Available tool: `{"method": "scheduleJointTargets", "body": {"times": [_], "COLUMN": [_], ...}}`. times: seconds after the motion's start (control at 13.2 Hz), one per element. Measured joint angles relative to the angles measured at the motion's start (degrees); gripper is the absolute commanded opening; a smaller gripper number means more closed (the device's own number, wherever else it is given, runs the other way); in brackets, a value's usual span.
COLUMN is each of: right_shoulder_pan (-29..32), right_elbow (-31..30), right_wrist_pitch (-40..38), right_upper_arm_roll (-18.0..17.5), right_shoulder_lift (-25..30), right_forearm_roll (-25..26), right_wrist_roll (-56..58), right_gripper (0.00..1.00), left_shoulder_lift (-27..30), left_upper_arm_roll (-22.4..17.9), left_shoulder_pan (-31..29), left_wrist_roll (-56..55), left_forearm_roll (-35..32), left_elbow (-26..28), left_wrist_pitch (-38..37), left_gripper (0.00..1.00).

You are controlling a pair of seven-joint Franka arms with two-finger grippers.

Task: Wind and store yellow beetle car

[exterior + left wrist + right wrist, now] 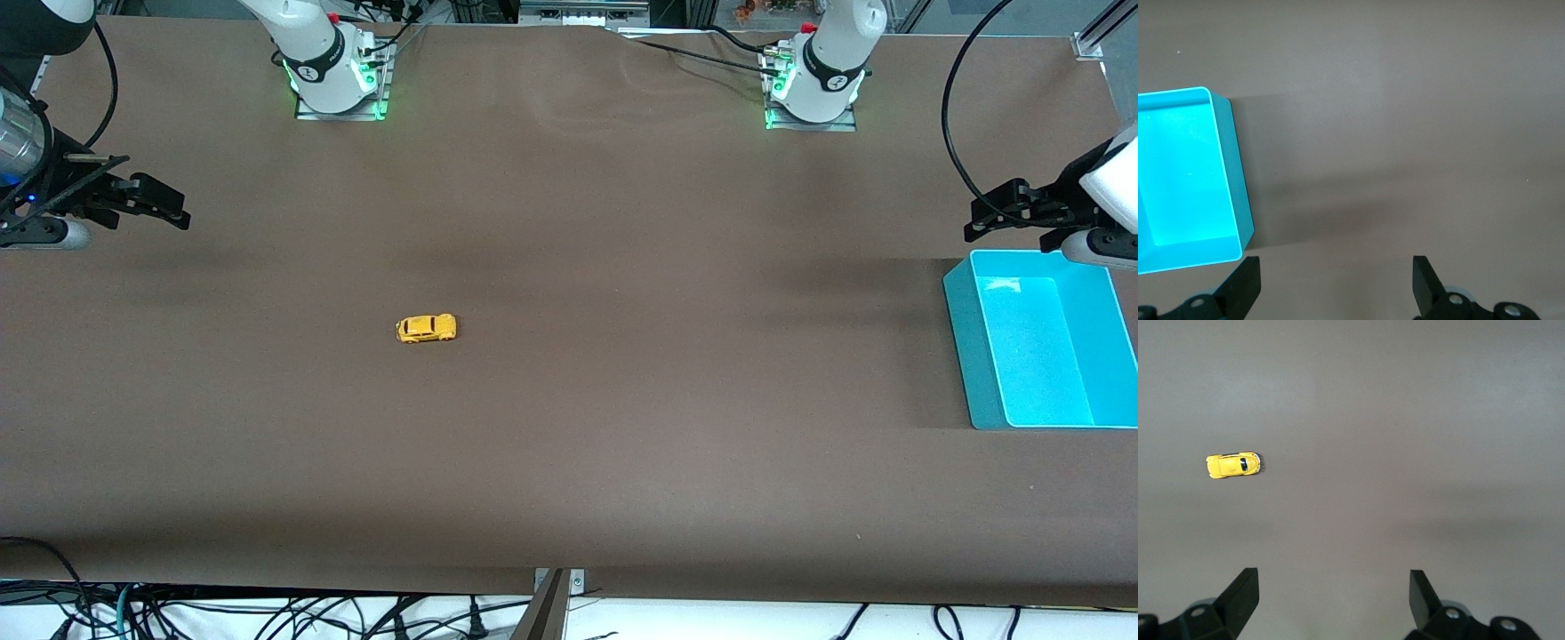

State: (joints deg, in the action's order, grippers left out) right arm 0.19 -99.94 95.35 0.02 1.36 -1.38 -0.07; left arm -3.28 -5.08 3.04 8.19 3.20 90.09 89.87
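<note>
The turquoise bin [978, 356], unlabelled, sits far from the yellow beetle car [427, 328] on the table [569, 462]; the left gripper [1000, 213] and right gripper [164, 206] both hang released, empty.

Two Franka arms: white shells, black grippers, green-lit bases

Right arm base [333, 67] and left arm base [818, 76]: glossy white rounded housings, each ringed by a black band with a small white round logo, seated on a metal plate edged in green light; a red fitting at each upper joint; black cables trailing from the base plates. Right gripper [156, 203] and left gripper [1000, 213]: matte black angular bodies with flat black fingers [1241, 590]; pale round screw heads by the finger roots [1451, 301]. Silver cylinder with a blue light beside the right wrist; thin black cable loops above both wrists.
</note>
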Motion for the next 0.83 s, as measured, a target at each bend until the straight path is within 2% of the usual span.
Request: {"method": "scheduleJointTargets", "body": {"times": [0.83], "right_shoulder_pan": [0.0], "right_elbow": [0.0], "right_wrist_pitch": [-0.8], "right_upper_arm_roll": [0.0], "right_shoulder_lift": [0.0], "right_forearm_roll": [0.0], "right_wrist_roll": [0.0], "right_gripper": [1.00], "left_shoulder_lift": [-0.1], "left_upper_arm_roll": [0.0], "left_shoulder_pan": [-0.1], "left_wrist_roll": [0.0], "left_forearm_roll": [0.0], "left_elbow": [0.0], "left_wrist_pitch": [0.0], "left_gripper": [1.00]}}
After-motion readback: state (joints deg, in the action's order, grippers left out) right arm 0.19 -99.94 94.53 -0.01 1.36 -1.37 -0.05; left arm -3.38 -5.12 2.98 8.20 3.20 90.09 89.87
